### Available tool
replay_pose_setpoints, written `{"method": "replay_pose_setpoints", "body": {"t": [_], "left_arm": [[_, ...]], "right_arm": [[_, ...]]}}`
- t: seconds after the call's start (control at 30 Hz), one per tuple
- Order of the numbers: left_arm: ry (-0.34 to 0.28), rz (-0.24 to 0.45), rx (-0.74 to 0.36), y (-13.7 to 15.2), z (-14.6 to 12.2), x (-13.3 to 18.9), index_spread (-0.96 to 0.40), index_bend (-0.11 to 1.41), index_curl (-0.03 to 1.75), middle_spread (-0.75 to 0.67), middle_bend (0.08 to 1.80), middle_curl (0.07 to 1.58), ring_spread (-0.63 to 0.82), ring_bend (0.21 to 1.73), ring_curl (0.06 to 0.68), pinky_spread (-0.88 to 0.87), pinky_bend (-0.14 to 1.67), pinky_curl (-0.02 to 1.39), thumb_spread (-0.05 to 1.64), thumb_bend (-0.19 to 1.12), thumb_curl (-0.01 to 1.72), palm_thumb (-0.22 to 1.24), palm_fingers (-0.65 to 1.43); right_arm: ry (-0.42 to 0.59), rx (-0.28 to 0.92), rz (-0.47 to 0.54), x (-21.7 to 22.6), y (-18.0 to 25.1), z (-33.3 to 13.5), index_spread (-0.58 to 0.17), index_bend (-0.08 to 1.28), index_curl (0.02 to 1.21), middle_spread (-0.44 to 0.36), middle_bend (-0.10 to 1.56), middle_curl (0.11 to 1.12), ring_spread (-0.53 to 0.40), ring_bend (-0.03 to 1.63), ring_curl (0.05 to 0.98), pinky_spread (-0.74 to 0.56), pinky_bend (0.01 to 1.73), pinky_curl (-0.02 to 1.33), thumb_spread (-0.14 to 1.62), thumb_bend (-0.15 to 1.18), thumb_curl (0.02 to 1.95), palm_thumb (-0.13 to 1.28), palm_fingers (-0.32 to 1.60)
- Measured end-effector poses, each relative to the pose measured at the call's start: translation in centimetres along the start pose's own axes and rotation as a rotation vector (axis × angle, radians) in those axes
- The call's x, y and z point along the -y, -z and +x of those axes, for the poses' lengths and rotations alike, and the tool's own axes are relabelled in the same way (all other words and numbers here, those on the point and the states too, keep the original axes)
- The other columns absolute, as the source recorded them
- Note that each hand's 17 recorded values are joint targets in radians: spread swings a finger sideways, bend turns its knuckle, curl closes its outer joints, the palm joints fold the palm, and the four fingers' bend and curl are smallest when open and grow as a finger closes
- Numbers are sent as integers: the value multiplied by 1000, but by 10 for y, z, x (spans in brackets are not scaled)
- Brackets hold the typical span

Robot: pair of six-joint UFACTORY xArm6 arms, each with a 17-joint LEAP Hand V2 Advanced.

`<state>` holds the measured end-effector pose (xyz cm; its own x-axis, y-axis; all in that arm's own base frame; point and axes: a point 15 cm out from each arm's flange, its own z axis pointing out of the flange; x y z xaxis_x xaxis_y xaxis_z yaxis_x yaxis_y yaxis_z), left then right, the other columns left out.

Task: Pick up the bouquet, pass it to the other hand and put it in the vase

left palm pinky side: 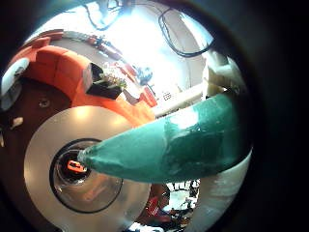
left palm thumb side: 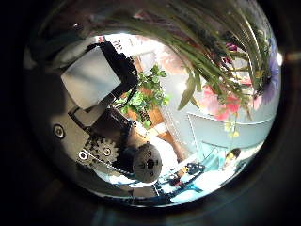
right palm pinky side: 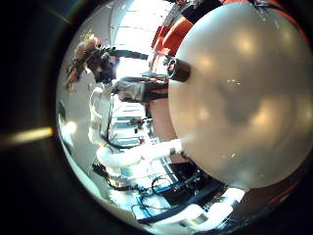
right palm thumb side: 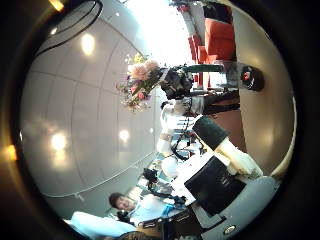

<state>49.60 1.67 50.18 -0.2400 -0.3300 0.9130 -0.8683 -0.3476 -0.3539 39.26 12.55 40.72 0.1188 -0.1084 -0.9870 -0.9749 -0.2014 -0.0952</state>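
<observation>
The round white table [right palm pinky side: 245,108] fills most of the right hand's little-finger-side view, so that palm is close over its top, and the same table [left palm pinky side: 58,135] lies under the left hand. Beyond it stands an orange sofa [left palm pinky side: 68,68]. A dark vase [left palm pinky side: 85,174] stands upright on the table, its round mouth seen from above in the left hand's little-finger-side view; from the right hand's side it shows as a small dark cylinder [right palm pinky side: 178,69] near the table's edge.

The left hand [right palm thumb side: 178,80] holds the bouquet [right palm thumb side: 140,78] above the vase, its fingers closed round the wrapped stem. The teal wrapping [left palm pinky side: 179,145] runs across the palm view and tapers to a tip just above the vase's mouth; whether it touches the rim cannot be told. Green leaves and pink flowers [left palm thumb side: 221,99] spread out past the left hand's black and white fingers [left palm thumb side: 99,80].

The right hand [right palm thumb side: 215,180] is well apart from the bouquet and holds nothing; whether its fingers are straight or curled cannot be told.
</observation>
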Motion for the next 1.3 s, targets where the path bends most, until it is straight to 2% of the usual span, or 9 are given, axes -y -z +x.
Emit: {"method": "replay_pose_setpoints", "body": {"t": [0.2,0.27,0.3,0.4,0.47,0.6,0.93,1.1,1.3], "left_arm": [[26,-26,-19,-12,-23,-3,-747,432,1338,-471,1153,858,-414,1405,489,-637,1084,924,987,-77,751,795,1033],[22,-36,-34,-17,-28,-5,-727,377,1309,-459,1117,852,-419,1253,473,-635,987,895,983,-95,687,638,684],[19,-46,-44,-19,-28,-8,-670,353,1281,-353,958,852,-260,1150,499,-434,696,908,967,-138,636,490,-66],[27,-113,-89,-24,-29,-27,-459,100,1146,38,533,640,128,942,327,-21,443,744,944,-105,539,287,-409],[41,-146,-116,-20,-32,-36,-319,16,1044,222,406,532,287,844,262,185,367,650,929,-87,490,197,-412],[44,-92,-109,3,-41,-30,-87,2,827,438,276,427,471,728,206,440,283,539,889,-58,429,99,-336],[63,22,-54,55,-12,-47,123,80,442,575,167,328,617,572,156,603,184,411,861,-37,368,66,-206],[162,-38,80,63,-23,-71,177,157,386,583,161,290,649,512,145,604,167,363,858,-34,354,68,-135],[339,-147,377,85,-63,-112,210,173,362,597,159,254,687,476,143,614,170,317,857,-34,344,70,-102]], "right_arm": [[5,0,1,0,1,1,-338,181,342,-19,193,343,104,359,232,433,360,295,1006,-21,540,794,272],[6,-2,1,-1,1,1,-335,184,344,-16,193,342,102,352,231,433,354,292,1006,-21,540,795,279],[6,-1,0,-1,1,1,-335,188,346,-15,192,341,102,347,230,433,350,290,1006,-21,541,795,283],[11,-3,1,-1,1,-1,-334,189,349,-21,191,339,101,345,230,433,339,285,1006,-22,541,795,295],[13,-1,0,-2,2,-1,-333,196,356,-26,187,336,101,337,230,433,329,281,1006,-22,541,795,305],[20,-1,-2,-2,2,-1,-331,195,363,-37,186,332,101,326,228,434,314,275,1006,-22,542,795,320],[65,-2,5,-8,12,-1,-333,204,385,-19,185,325,88,299,226,438,283,266,1006,-22,542,795,358],[91,-42,-28,-16,13,10,-332,201,394,-8,183,320,85,289,226,439,270,262,1006,-22,542,795,368],[104,-64,-51,-23,12,15,-328,199,402,-13,184,317,85,275,226,440,258,260,1006,-21,546,799,379]]}}
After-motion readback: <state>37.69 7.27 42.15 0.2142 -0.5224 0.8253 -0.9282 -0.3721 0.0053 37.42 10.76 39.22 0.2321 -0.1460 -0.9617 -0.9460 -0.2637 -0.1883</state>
